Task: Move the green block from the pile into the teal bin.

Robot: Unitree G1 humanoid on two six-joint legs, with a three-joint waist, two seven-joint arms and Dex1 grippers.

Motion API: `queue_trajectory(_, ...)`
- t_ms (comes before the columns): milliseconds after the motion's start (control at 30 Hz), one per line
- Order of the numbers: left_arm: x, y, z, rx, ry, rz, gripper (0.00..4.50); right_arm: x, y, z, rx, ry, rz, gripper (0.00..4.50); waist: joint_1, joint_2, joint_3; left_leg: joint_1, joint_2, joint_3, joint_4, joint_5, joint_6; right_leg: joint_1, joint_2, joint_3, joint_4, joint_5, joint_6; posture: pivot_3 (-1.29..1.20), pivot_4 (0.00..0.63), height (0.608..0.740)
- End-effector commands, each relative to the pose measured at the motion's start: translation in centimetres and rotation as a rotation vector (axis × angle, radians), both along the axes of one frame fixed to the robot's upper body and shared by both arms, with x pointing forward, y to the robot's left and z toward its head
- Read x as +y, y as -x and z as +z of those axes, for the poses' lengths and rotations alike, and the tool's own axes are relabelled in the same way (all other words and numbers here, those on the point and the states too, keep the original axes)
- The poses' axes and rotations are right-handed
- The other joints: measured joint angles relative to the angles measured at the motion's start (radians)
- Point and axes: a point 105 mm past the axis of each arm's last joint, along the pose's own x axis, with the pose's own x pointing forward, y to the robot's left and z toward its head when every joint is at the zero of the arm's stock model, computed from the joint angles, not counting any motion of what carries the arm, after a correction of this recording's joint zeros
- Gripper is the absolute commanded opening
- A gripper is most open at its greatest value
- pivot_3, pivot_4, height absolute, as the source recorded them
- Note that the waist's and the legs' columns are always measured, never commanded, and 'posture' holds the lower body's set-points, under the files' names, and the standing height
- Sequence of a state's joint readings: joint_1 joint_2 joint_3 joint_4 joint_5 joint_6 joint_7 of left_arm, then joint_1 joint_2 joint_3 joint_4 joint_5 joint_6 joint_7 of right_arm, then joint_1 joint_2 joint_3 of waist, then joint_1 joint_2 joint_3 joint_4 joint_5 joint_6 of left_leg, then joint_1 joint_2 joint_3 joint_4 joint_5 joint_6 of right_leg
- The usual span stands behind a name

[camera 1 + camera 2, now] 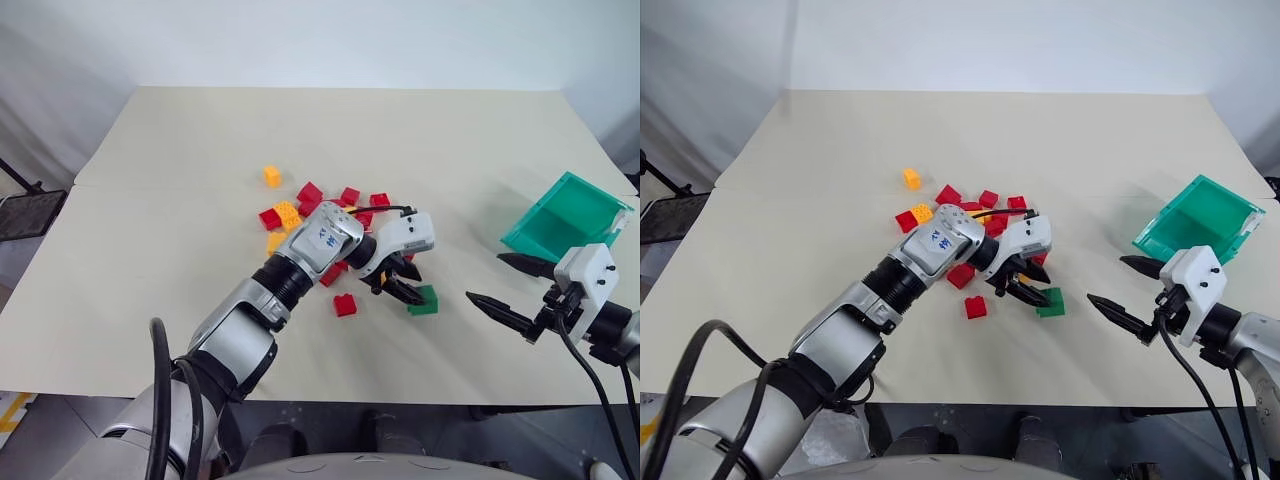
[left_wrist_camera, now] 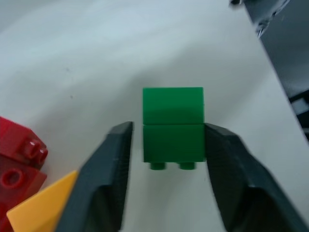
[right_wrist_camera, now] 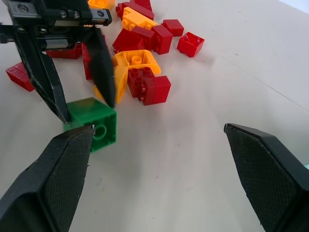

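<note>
Green block (image 1: 424,300) is lying on the table (image 1: 200,180), on the near right edge of the pile (image 1: 320,215) of red and yellow bricks, a little apart from them. It is resting on its side, with the studs pointing sideways. The left hand (image 1: 403,283) is reaching across the pile and is standing over the block. In the left wrist view its two black fingers (image 2: 108,179) are open, one on each side of the block; one finger seems to be touching it, and the other is showing a small gap. So the block is bracketed but no longer gripped.

The right hand (image 1: 520,292) is hovering near the right edge of the table, with fingers wide open and holding nothing. The teal bin (image 1: 565,215) is sitting tilted on the far right side, well apart from the block and just beyond the right hand.

I judge that the step in hand is the left hand's release of the block. The next move is asking the left hand to open clear of the two flat sides, and then to draw back to the left empty, leaving the block on the table. If one finger is pushing as the hand leaves, the block may slide or turn.
</note>
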State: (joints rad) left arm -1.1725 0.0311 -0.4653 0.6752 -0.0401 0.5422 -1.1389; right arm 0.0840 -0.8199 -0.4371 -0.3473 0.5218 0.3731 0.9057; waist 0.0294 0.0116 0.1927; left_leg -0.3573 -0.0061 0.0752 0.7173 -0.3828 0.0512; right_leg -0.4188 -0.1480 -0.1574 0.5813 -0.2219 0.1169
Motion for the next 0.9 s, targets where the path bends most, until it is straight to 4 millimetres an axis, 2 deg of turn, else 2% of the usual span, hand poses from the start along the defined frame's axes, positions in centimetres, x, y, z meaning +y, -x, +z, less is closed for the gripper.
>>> queue_trajectory(33, 0.3, -0.3, 2.0, -0.052, 0.047, -0.013, 3.66, 0.3, 0.1, 1.0, -0.032, -0.006, 0.019, 4.50, -0.001, 0.000, 0.000, 0.000, 0.000, 0.000, 0.000, 0.000, 0.000, 0.000, 0.000, 0.000, 0.000, 0.000, 0.000, 0.00, 0.150, 0.740)
queue_trajectory(100, 1.0, -0.6, 2.4, -0.060, 0.060, 0.004, 4.29, 0.3, 0.0, 1.0, -0.029, -0.002, 0.027, 4.50, -0.001, 0.000, 0.000, 0.000, 0.000, 0.000, 0.000, 0.000, 0.000, 0.000, 0.000, 0.000, 0.000, 0.000, 0.000, 0.00, 0.150, 0.740)
queue_trajectory(133, 2.2, -0.8, 2.6, -0.070, 0.069, 0.019, 4.47, 0.4, -0.2, 1.1, -0.026, 0.003, 0.035, 4.50, -0.001, 0.000, 0.000, 0.000, 0.000, 0.000, 0.000, 0.000, 0.000, 0.000, 0.000, 0.000, 0.000, 0.000, 0.000, 0.00, 0.150, 0.740)
queue_trajectory(267, 5.7, -1.0, 3.8, -0.109, 0.125, 0.062, 4.47, 0.4, -0.4, 1.3, -0.007, 0.025, 0.061, 4.50, -0.006, 0.000, 0.000, 0.001, 0.000, 0.000, 0.000, 0.000, 0.000, 0.000, 0.000, 0.000, 0.000, 0.000, 0.000, 0.00, 0.150, 0.740)
queue_trajectory(367, 9.8, -0.6, 4.1, -0.183, 0.157, 0.099, 4.47, 0.3, -0.5, 1.3, 0.030, 0.062, 0.085, 4.50, -0.006, 0.001, 0.000, 0.001, 0.001, 0.000, 0.000, 0.000, -0.001, 0.000, 0.000, 0.000, 0.001, 0.000, 0.000, 0.00, 0.150, 0.740)
queue_trajectory(467, 12.7, -0.1, 3.7, -0.168, 0.206, 0.156, 4.47, 0.0, -0.4, 1.5, 0.056, 0.086, 0.101, 4.50, -0.004, 0.001, 0.000, 0.001, 0.001, 0.000, 0.000, 0.000, -0.001, 0.000, 0.000, 0.001, 0.001, 0.000, 0.000, 0.00, 0.150, 0.740)
queue_trajectory(600, 17.7, 1.6, 2.2, -0.157, 0.335, 0.208, 4.47, -1.0, -0.3, 2.4, 0.085, 0.087, 0.084, 4.50, -0.004, 0.002, 0.000, 0.001, 0.000, -0.002, 0.002, -0.001, -0.001, 0.001, -0.001, 0.000, 0.000, 0.000, 0.001, 0.00, 0.150, 0.740)
queue_trajectory(733, 20.0, 3.5, 2.6, -0.238, 0.540, 0.164, 4.47, -2.0, 0.7, 2.7, 0.141, 0.101, 0.079, 4.50, 0.001, 0.001, 0.000, 0.000, 0.000, -0.004, 0.002, -0.001, -0.001, 0.001, -0.001, 0.000, 0.000, 0.000, 0.001, 0.00, 0.150, 0.740)
queue_trajectory(900, 21.4, 5.5, 1.9, -0.272, 0.592, 0.116, 4.47, -3.5, 2.6, 3.3, 0.181, 0.132, 0.041, 4.50, 0.005, 0.002, -0.001, 0.000, 0.000, -0.009, 0.003, -0.001, -0.002, 0.006, -0.002, 0.000, -0.005, 0.001, 0.000, 0.00, 0.150, 0.740)
